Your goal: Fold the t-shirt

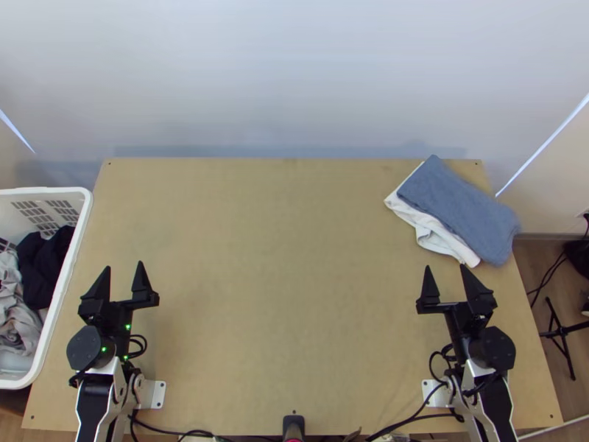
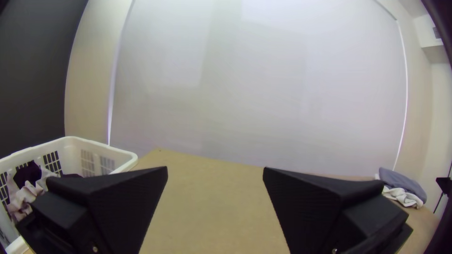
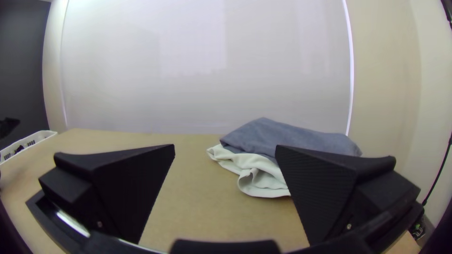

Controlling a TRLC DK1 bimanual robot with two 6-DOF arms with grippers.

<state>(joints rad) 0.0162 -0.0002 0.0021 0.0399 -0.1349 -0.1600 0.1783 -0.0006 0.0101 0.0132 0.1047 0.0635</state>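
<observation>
Two folded cloths lie stacked at the table's far right corner in the top view: a blue-grey cloth (image 1: pixel 460 206) on top of a white cloth (image 1: pixel 434 234) that sticks out on one side. Whether either is a t-shirt, I cannot tell. My left gripper (image 1: pixel 125 276) is at the table's near left, beside the basket; in the left wrist view the left gripper (image 2: pixel 215 171) stands open and holds nothing. Nearer the viewer than the stack, my right gripper (image 1: pixel 445 276) is also open; the right wrist view shows the right gripper (image 3: pixel 226 148) with the blue-grey cloth (image 3: pixel 287 136) beyond its parted fingers.
A white laundry basket (image 1: pixel 70 272) with dark clothes (image 1: pixel 46 265) and light grey clothes (image 1: pixel 18 313) stands along the left edge of the table (image 1: pixel 287 258). Bare wood lies between the arms. Black cables (image 1: pixel 412 418) run along the near edge.
</observation>
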